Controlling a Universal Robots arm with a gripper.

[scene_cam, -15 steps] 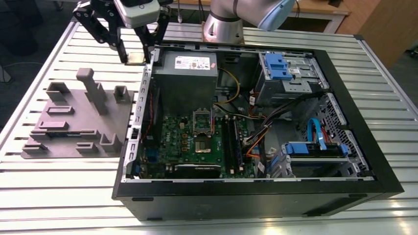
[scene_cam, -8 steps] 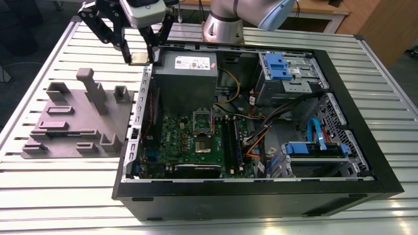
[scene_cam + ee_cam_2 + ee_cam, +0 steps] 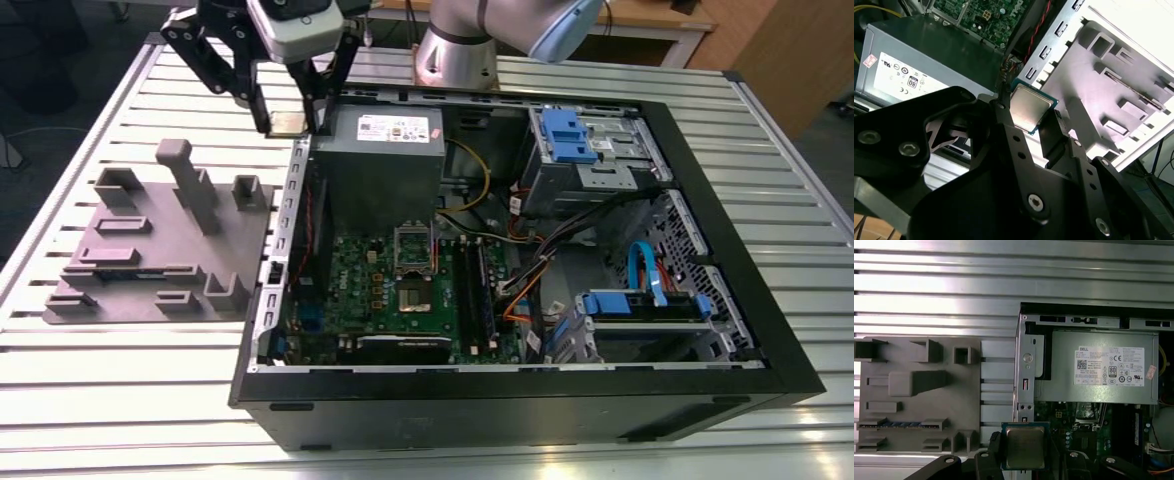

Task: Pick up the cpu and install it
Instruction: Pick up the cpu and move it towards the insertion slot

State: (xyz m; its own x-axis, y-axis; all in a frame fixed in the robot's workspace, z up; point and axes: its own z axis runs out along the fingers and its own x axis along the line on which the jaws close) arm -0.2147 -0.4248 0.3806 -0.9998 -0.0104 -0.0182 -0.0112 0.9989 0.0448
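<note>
While holding small flat square silver-topped cpu [image 3: 1024, 447], clamped edgewise in black metal gripper [image 3: 283, 123], over rim of open black computer case [image 3: 507, 402] beside grey boxy power supply [image 3: 383, 140], keep level, hold firm, avoid sheet-metal edges.

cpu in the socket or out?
Out. The cpu is clamped in the pincer, held in the air near the power supply, apart from the motherboard socket.
</note>
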